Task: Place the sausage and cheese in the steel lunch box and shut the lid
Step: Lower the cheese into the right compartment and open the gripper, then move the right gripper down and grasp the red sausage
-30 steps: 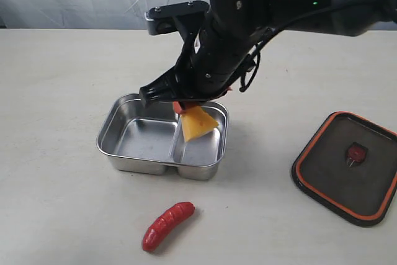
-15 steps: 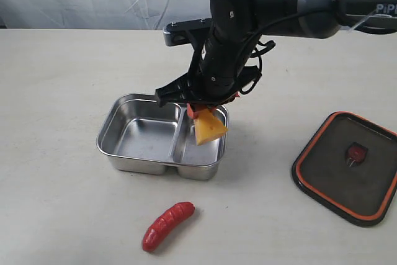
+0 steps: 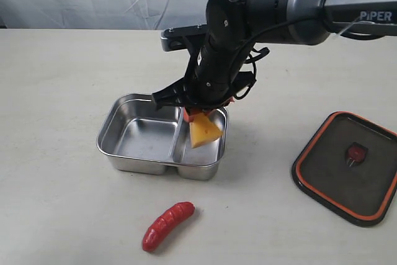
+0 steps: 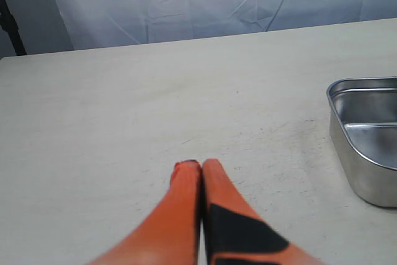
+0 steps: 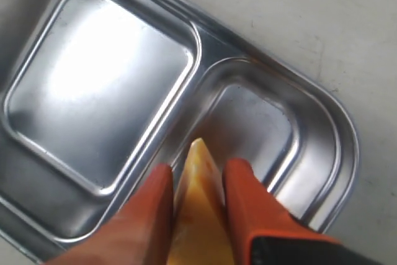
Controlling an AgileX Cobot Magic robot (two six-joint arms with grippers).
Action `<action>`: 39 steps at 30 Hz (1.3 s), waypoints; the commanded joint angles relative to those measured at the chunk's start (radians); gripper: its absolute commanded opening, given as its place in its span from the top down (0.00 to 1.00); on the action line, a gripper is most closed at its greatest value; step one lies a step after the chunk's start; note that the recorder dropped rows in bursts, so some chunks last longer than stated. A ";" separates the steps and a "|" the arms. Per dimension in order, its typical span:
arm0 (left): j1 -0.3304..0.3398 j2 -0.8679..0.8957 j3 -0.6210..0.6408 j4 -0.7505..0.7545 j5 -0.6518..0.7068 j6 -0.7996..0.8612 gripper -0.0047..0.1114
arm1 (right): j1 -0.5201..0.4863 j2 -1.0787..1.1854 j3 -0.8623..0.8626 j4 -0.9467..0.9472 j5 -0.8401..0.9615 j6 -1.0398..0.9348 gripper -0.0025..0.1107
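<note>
The box (image 3: 110,147) sits open, both compartments bare. The cheese (image 3: 203,132) hangs just over the smaller one, gripped by the right pincer (image 3: 200,116). The sausage (image 3: 167,226) lies on the surface (image 3: 56,79) near the box's camera-side wall, and the lid (image 3: 347,167) lies well off to the box's right. The left pincer (image 4: 194,167) is clenched on nothing, apart from the box, with open surface around it.

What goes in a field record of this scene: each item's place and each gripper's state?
box: open, on table
cheese: held over box's smaller compartment
sausage: on table, camera side of box, untouched
lid: on table, right of box, apart from it
right gripper: shut on cheese
left gripper: shut, holding nothing
</note>
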 commanded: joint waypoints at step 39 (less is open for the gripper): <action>-0.007 -0.005 0.001 0.002 -0.013 0.000 0.96 | 0.161 -0.028 -0.089 0.076 0.328 0.176 0.39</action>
